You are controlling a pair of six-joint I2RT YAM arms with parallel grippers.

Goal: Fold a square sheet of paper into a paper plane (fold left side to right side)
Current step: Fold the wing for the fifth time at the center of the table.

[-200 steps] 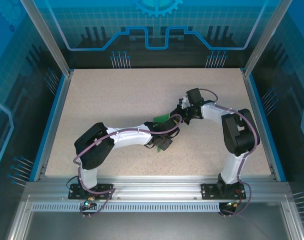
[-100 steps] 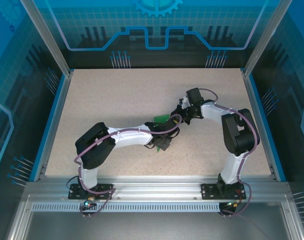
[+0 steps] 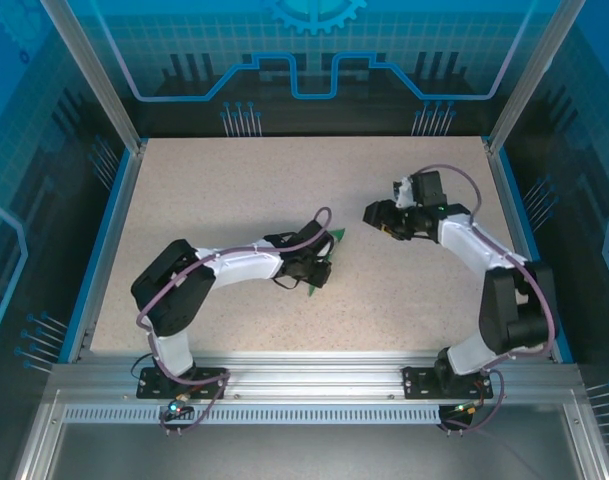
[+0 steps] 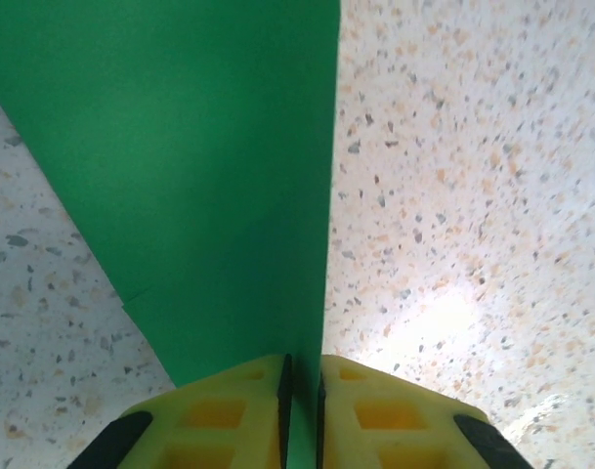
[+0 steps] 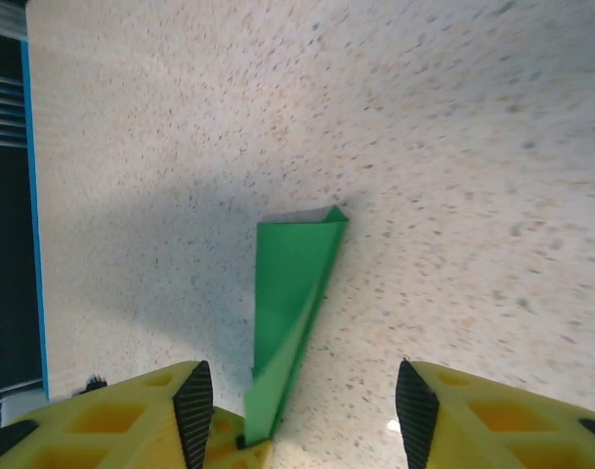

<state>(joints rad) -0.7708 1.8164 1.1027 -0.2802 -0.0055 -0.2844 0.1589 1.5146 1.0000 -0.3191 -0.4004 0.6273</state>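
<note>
One square sheet of paper (image 4: 199, 147), wedge-folded | left gripper (image 4: 302, 366) part open at its edge, not yet holding the crease | right gripper (image 5: 302, 391) agape, empty, apart.

Wide bare tabletop (image 3: 214, 190) far and left — mid-table, left claw (image 4: 302, 391) with green paper (image 4: 199, 176).

Speckled beige table (image 3: 234, 190), folded green paper (image 3: 335, 237)

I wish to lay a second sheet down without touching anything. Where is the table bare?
Free: the far strip of the table along the back edge; the far-left corner by the blue rail; the near patch between left arm and right arm. Crowded: the middle, where the left claw is part open at the green sheet and the open right claw hovers close.
</note>
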